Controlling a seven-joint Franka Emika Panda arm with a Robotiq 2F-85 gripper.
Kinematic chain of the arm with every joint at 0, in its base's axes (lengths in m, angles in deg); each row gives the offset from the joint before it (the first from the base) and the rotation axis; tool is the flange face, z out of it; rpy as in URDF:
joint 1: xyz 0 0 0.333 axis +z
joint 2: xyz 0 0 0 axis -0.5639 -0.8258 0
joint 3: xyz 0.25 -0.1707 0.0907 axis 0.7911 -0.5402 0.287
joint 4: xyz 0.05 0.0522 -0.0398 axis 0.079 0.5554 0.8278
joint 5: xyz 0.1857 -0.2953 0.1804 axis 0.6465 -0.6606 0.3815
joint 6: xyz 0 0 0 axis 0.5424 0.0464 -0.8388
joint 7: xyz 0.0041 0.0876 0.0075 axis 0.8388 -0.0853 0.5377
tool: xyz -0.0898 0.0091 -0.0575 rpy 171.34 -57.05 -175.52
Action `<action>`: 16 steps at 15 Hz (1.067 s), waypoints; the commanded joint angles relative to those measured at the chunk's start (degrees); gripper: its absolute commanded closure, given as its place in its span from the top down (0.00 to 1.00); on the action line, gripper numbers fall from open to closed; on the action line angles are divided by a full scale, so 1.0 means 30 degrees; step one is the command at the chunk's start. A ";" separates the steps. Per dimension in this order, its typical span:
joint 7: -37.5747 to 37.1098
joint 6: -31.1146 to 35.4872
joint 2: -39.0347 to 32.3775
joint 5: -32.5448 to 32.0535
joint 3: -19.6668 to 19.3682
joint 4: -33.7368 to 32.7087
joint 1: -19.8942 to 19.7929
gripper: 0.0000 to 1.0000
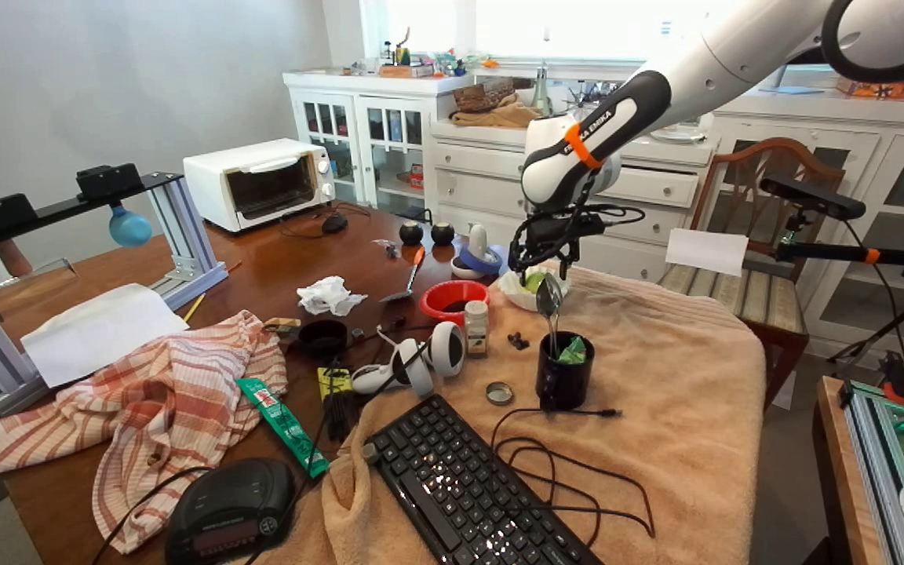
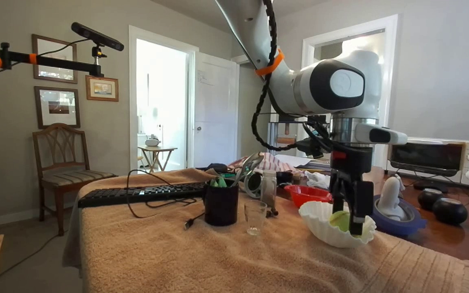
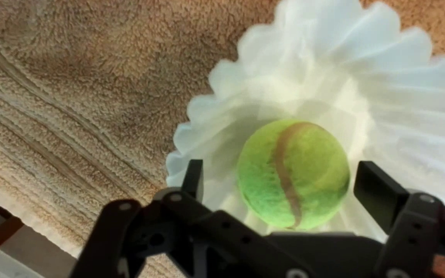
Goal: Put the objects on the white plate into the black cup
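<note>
A yellow-green tennis ball [image 3: 294,173] lies in the fluted white plate [image 3: 323,42], which looks like a deep scalloped dish. The ball shows in both exterior views [image 1: 534,282] [image 2: 338,220], as does the plate [image 1: 513,292] [image 2: 326,232]. My gripper [image 3: 284,185] is open, pointing down into the plate, one finger on each side of the ball with a gap on both sides. It also shows in both exterior views [image 1: 548,271] [image 2: 346,219]. The black cup [image 1: 566,382] [image 2: 221,208] stands upright on the towel, holding a green piece [image 1: 574,351] [image 2: 219,182] and metal spoons [image 1: 549,302].
A clear glass [image 2: 255,217] stands between cup and plate. A red bowl [image 1: 454,300], a jar [image 1: 476,329] and a blue ring with a white controller [image 1: 480,255] are near the plate. A black keyboard [image 1: 468,479] and a cable [image 1: 589,494] lie near the cup.
</note>
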 commanded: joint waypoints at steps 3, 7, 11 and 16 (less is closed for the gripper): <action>0.0142 0.0746 -0.0725 -0.0030 -0.0085 -0.0275 0.0155 0.58; 0.0032 0.0940 -0.0668 -0.0050 -0.0133 -0.0173 0.0254 0.42; -0.0287 0.2393 0.0814 -0.0075 -0.0154 0.1403 0.0890 0.42; -0.2169 0.3686 0.2786 0.0058 -0.0526 0.3272 0.2015 0.42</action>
